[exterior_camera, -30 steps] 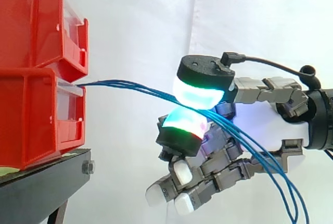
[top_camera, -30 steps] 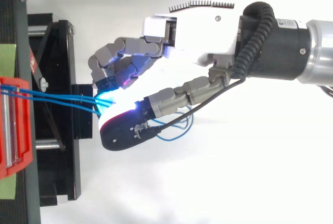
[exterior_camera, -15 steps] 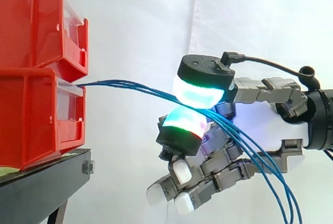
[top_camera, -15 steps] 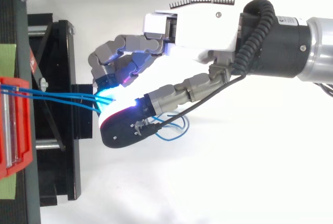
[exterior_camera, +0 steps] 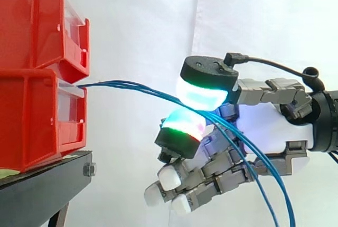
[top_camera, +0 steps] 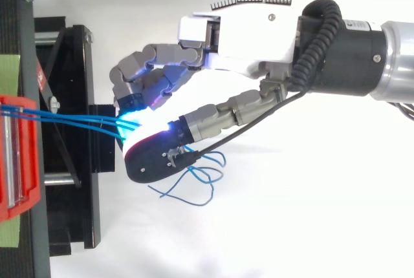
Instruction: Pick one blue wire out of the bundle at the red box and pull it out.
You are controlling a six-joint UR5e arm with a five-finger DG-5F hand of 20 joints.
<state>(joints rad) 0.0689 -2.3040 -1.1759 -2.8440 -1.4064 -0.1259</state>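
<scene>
Showing the lower red box (exterior_camera: 31, 121), its blue wires (exterior_camera: 132, 87) running out to the hand (exterior_camera: 264, 126). The thumb pad (exterior_camera: 203, 92) and one finger pad (exterior_camera: 182, 126) pinch the bundle, with the other fingers curled below. Within the last half second the lower pad has dipped and the loose wire tails (top_camera: 191, 184) have swung leftward. Strands are probably slipping free, and no wire is out yet.

hand (top_camera: 246, 39): white palm shell, grey jointed fingers
fingertips (exterior_camera: 203, 92): black-backed pads glowing cyan, green
wrist (top_camera: 356, 58): black cylinder
</scene>
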